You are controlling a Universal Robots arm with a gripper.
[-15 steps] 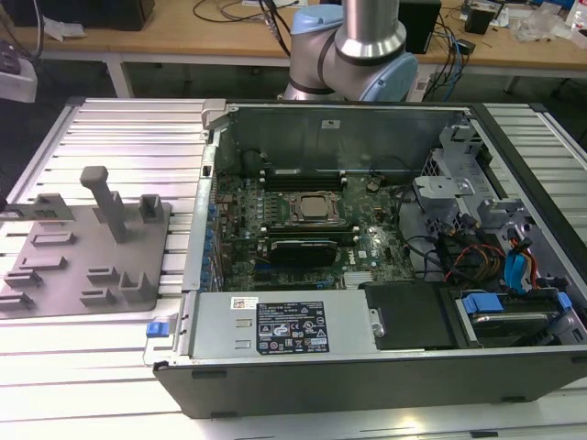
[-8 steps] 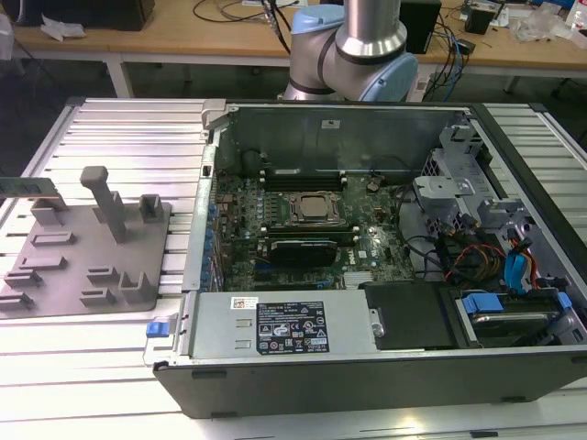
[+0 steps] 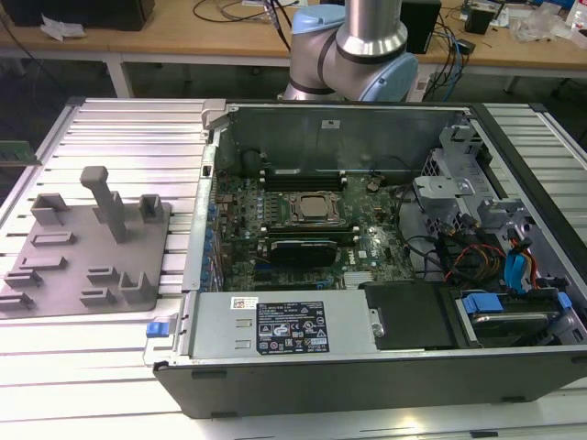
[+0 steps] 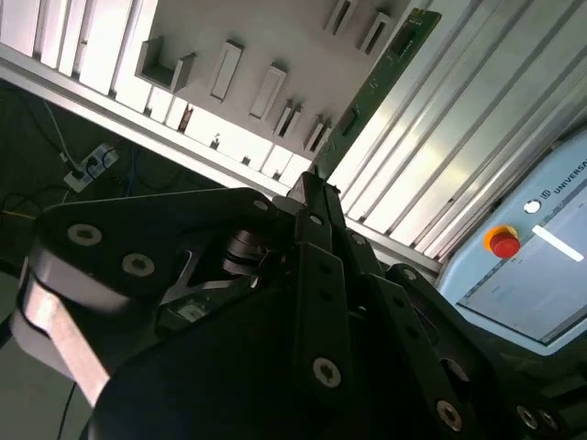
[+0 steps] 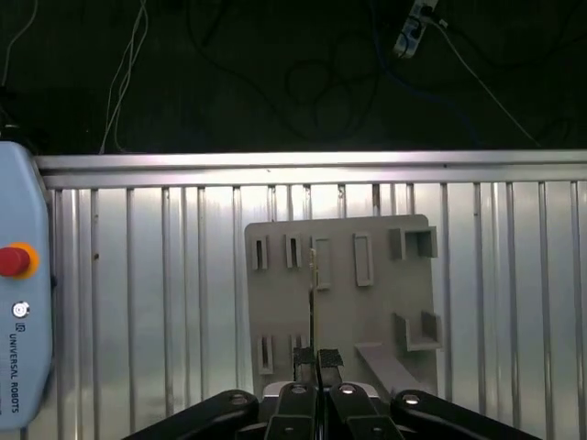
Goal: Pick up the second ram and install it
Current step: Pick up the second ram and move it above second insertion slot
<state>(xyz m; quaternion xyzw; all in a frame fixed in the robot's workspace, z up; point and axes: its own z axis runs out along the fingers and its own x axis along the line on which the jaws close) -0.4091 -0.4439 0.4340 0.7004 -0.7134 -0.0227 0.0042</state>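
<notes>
My gripper (image 4: 312,181) is shut on the second ram (image 4: 371,87), a thin green board with dark chips that sticks out from the fingertips. In the first wrist view the ram (image 5: 313,275) shows edge-on as a narrow line rising from the gripper (image 5: 313,356). It hangs well above the grey fixture plate (image 5: 376,302) and touches none of the plate's slots. In the exterior view the plate (image 3: 83,266) lies on the ribbed metal table beside the open computer case (image 3: 339,119). The CPU socket (image 3: 312,209) sits on the motherboard between black memory slots.
A teach pendant (image 4: 532,247) with a red button (image 5: 14,260) lies on the ribbed table beside the fixture. Upright grey blocks (image 3: 108,197) stand on the plate. Cables and drive bays (image 3: 495,257) crowd the case at the exterior view's right. The arm's base (image 3: 353,46) stands behind the case.
</notes>
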